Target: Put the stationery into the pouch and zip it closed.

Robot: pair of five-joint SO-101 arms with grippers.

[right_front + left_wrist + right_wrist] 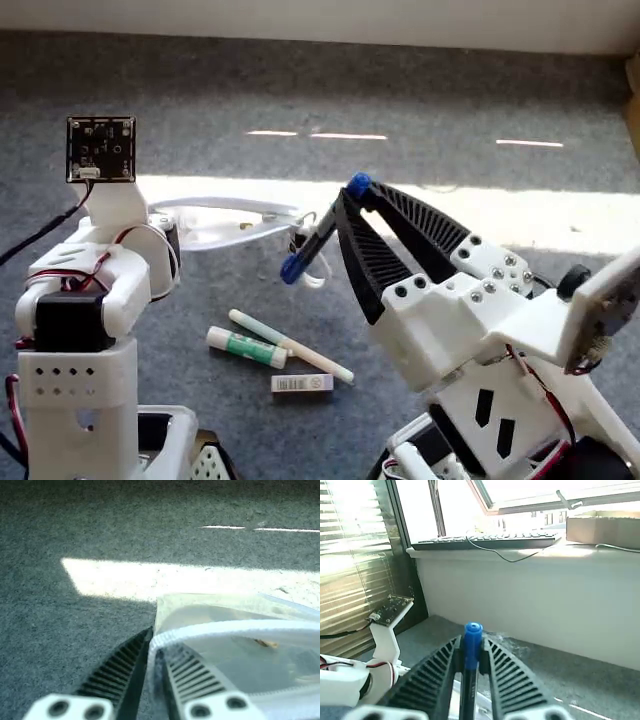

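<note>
A clear pouch (pixel 225 222) with a white zipper edge is held above the grey carpet. My left gripper (pixel 152 642) is shut on the pouch (pixel 235 650) at its rim corner, holding it up. My right gripper (pixel 350 195) is shut on a blue pen (pixel 315 240), which hangs tilted with its lower end still outside the pouch. In the right wrist view the blue pen (pixel 471 652) sits between the black ribbed fingers (pixel 437 672). On the carpet lie a green-and-white glue stick (pixel 245 346), a pale pen (pixel 290 346) and a small white eraser (pixel 302 383).
Grey carpet (pixel 450 100) stretches around with a bright sunlit strip across the middle. The left arm's body (pixel 75 330) stands at the front left, the right arm's body (pixel 500 350) at the front right. A wall and window sill (pixel 520 545) show behind.
</note>
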